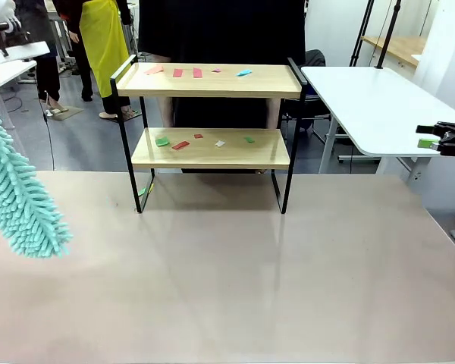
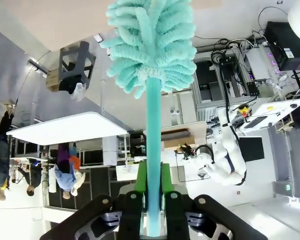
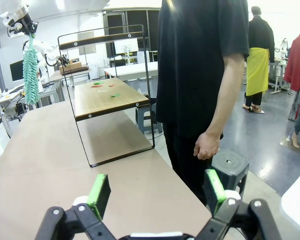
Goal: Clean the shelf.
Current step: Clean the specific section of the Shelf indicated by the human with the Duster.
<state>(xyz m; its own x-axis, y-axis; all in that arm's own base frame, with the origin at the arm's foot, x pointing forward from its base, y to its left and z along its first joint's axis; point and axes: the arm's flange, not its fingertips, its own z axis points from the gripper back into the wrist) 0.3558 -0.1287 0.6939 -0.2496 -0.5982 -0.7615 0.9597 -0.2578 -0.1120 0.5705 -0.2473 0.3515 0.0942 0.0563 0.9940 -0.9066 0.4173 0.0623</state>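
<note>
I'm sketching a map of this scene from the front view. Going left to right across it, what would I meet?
teal duster → shelf → right pincer, open, at the right edge.

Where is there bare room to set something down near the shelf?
The table in front of the shelf is bare, from the duster at its left to its right edge. Both boards are littered with coloured scraps.
</note>
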